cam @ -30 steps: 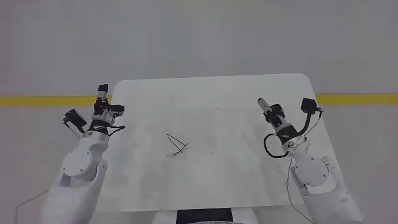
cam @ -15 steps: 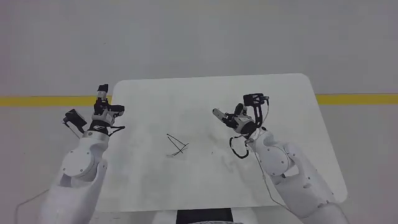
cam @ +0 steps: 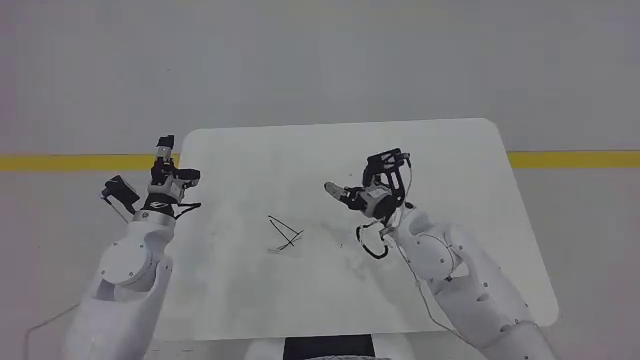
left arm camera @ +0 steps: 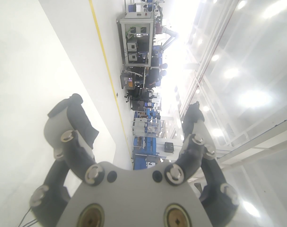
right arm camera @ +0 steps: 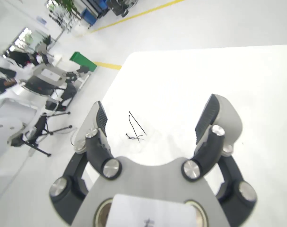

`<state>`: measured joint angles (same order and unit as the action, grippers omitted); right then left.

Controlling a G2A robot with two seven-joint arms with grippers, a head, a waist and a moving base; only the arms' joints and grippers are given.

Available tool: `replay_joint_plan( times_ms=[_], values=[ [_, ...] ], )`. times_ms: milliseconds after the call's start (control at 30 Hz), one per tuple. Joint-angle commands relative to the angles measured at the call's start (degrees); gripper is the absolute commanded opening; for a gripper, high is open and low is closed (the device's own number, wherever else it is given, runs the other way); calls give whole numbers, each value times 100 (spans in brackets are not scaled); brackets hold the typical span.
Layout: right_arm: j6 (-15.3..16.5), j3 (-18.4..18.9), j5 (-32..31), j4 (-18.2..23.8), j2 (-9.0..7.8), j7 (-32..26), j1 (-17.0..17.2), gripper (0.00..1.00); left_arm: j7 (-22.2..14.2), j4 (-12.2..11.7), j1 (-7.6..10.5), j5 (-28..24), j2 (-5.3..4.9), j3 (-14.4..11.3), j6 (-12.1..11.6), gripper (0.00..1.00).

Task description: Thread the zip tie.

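Worktop (cam: 440, 150), white and round-cornered, sits in the middle of the top view. The zip tie (cam: 285, 233) lies on it as a small tangle of thin black strands, toward the near left part. How many ties make up the tangle cannot be told. The left end effector (cam: 172, 160) hangs at the worktop's left edge, well apart from the zip tie. The right end effector (cam: 340, 193) hangs over the middle of the worktop, near the zip tie and to its right, not touching it.

In the left wrist view, the left end effector (left arm camera: 134, 102) has its fingers spread wide with nothing between them. It points past the worktop (left arm camera: 20, 67) edge toward a yellow floor line (left arm camera: 103, 48).

In the right wrist view, the right end effector (right arm camera: 157, 109) is also spread wide and empty. The zip tie (right arm camera: 135, 128) lies flat on the worktop (right arm camera: 186, 72) beyond it, seen in the gap between the ribbed pads (right arm camera: 206, 114), closer to one finger.
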<state>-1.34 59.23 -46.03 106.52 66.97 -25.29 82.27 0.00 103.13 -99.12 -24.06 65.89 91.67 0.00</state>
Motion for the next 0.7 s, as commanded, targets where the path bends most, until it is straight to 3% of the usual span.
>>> replay_joint_plan(
  times_ms=[0,200,300,667],
  values=[
    [-55,-354,-230,-106,67,-269,-348,100,0,0,0,0,0,0,0,100],
    [-289,-1295,-690,-527,305,-746,-1081,100,0,0,0,0,0,0,0,100],
    [12,-1731,-841,-726,401,-1063,-1319,100,0,0,0,0,0,0,0,100],
    [12,-1731,-841,-726,401,-1063,-1319,100,0,0,0,0,0,0,0,100]
  ],
)
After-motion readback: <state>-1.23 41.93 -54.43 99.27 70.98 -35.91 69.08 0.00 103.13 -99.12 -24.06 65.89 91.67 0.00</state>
